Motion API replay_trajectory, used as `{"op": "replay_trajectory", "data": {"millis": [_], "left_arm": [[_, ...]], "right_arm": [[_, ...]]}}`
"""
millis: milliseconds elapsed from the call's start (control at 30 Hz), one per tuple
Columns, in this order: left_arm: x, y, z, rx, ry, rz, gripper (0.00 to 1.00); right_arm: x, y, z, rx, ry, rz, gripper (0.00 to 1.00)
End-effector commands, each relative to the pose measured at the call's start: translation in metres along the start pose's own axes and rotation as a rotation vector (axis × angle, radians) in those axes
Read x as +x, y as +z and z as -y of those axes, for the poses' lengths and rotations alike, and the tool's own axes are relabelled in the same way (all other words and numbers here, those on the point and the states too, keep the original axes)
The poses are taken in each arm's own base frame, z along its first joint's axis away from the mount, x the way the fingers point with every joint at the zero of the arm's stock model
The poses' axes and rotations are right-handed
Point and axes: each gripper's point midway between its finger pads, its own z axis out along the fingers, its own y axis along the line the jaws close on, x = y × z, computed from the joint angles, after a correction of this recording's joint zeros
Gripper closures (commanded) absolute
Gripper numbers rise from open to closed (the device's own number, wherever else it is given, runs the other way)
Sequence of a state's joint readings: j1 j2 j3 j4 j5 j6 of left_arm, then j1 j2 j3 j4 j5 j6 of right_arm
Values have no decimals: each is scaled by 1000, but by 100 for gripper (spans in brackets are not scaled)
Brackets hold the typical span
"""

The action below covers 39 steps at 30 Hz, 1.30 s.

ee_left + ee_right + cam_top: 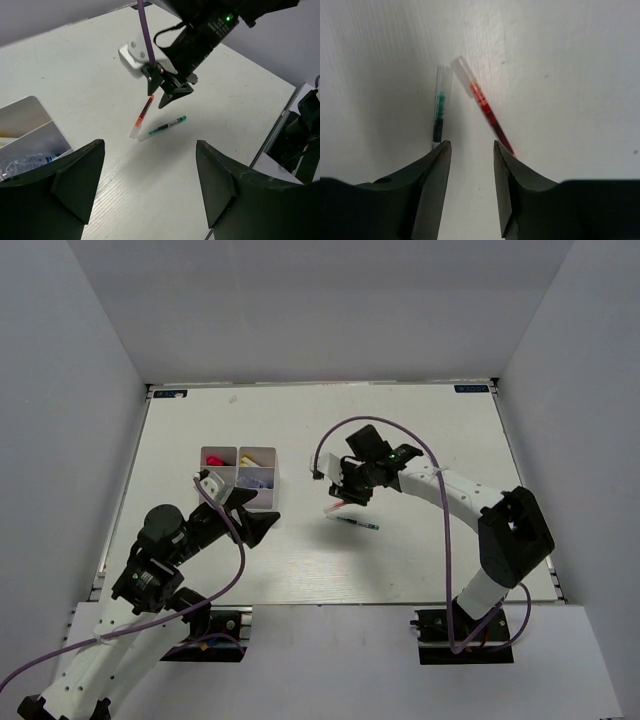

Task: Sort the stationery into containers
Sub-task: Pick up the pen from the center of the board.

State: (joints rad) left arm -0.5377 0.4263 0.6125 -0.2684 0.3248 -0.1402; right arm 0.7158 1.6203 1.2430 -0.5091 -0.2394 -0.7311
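Right wrist view: my right gripper is part-spread, nothing between the fingers.
Red pen: near end at my 3 o'clock finger; touching or not, can't tell.
Green pen: on table, 9 o'clock of the red pen.
Left gripper: spread wide, empty, 6 o'clock of tray.
Tray: top view, 9 o'clock of both pens, well apart.
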Motion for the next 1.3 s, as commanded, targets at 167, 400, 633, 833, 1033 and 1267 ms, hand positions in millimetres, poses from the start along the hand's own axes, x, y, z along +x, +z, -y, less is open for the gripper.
{"op": "replay_trajectory", "data": {"millis": [167, 400, 633, 833, 1033, 1267], "left_arm": [[-14, -4, -1, -18, 6, 21, 16], [-12, -4, -1, -19, 4, 13, 16], [-13, -6, 0, -18, 6, 21, 16], [-13, -6, 0, -18, 6, 21, 16], [-13, -6, 0, -18, 6, 21, 16], [-13, -6, 0, -18, 6, 21, 16]], "right_arm": [[47, 23, 0, -100, -245, -109, 50], [57, 48, 12, -147, -349, -160, 42], [55, 60, 20, -166, -386, -148, 40], [46, 65, 15, -249, -395, -127, 40], [46, 70, 0, -392, -384, -142, 42], [49, 70, -3, -424, -380, -153, 45]]}}
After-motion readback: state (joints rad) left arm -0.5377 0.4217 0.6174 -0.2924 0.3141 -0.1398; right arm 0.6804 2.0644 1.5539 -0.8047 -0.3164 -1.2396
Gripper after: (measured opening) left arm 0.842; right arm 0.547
